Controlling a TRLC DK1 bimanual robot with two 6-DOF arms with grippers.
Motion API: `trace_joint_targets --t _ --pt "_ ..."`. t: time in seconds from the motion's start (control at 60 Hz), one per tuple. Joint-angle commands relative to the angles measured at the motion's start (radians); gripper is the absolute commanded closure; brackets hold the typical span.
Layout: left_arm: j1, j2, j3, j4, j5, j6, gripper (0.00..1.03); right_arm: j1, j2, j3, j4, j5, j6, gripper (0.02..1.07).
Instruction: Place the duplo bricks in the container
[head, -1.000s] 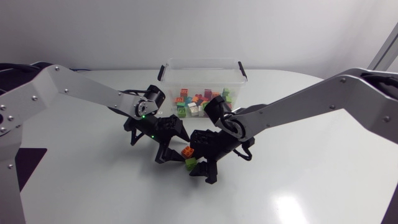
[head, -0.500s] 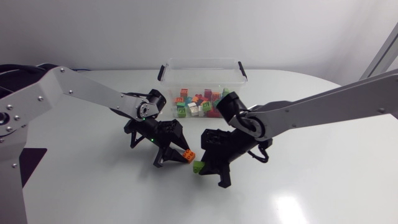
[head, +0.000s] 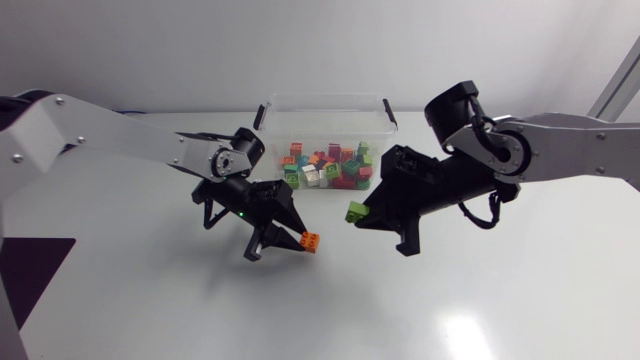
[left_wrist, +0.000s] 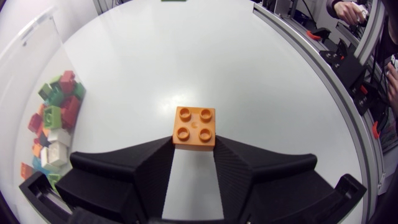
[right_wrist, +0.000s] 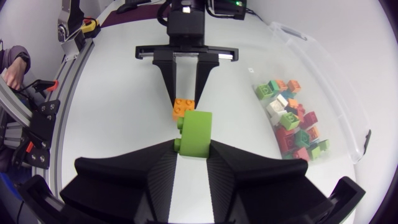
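My left fingers (left_wrist: 149, 174) clench the orange brick (left_wrist: 195, 126), right fingers (right_wrist: 231, 169) the green brick (right_wrist: 195, 134). Next, I reckon: carry both over the container (head: 322, 100) at twelve o'clock.

Cannot count or sort the bricks (head: 325, 165) heaped in the container (head: 325, 103) from the head view: too small and overlapping. Shows most of the green brick (head: 356, 211) at the tip of the right gripper (head: 368, 216), the gripped end covered. Cuts off the left arm (head: 120, 140) and the right arm (head: 580, 160) at the side edges there. From the left wrist, hides the orange brick's (left_wrist: 194, 126) nearer sides inside the left gripper (left_wrist: 194, 155) and crops the container at the edge. From the right wrist, covers part of the orange brick behind the green one, buries the green brick's lower end between the fingers (right_wrist: 233, 162), and crops the left arm just past its gripper
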Motion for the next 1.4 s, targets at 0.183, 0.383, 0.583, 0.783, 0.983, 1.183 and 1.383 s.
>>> trace_joint_targets --t 0.183,0.383,0.583,0.783,0.983,1.183,1.383 --pt "0.065 -0.223 0.062 -0.011 0.059 -0.191 0.7 -0.088 -0.048 0.087 0.046 -0.041 0.086 1.01" --pt "0.106 -0.249 0.124 0.168 0.06 -0.461 0.7 -0.126 -0.011 0.169 0.176 -0.038 0.238 1.01" --pt "0.134 -0.229 0.164 0.406 0.006 -0.723 0.7 -0.131 0.063 0.284 0.25 -0.001 0.35 1.01" --pt "0.152 -0.154 0.263 0.504 -0.076 -0.873 0.7 -0.131 0.162 0.383 0.32 0.042 0.431 1.01" --pt "0.161 -0.034 0.389 0.546 -0.162 -0.965 0.7 -0.109 0.284 0.489 0.389 0.105 0.501 1.01" --pt "0.144 0.095 0.532 0.547 -0.264 -1.014 0.69 -0.091 0.423 0.618 0.412 0.169 0.534 1.01" --pt "0.124 0.225 0.713 0.472 -0.359 -1.039 0.41 -0.072 0.575 0.729 0.409 0.254 0.528 0.62"
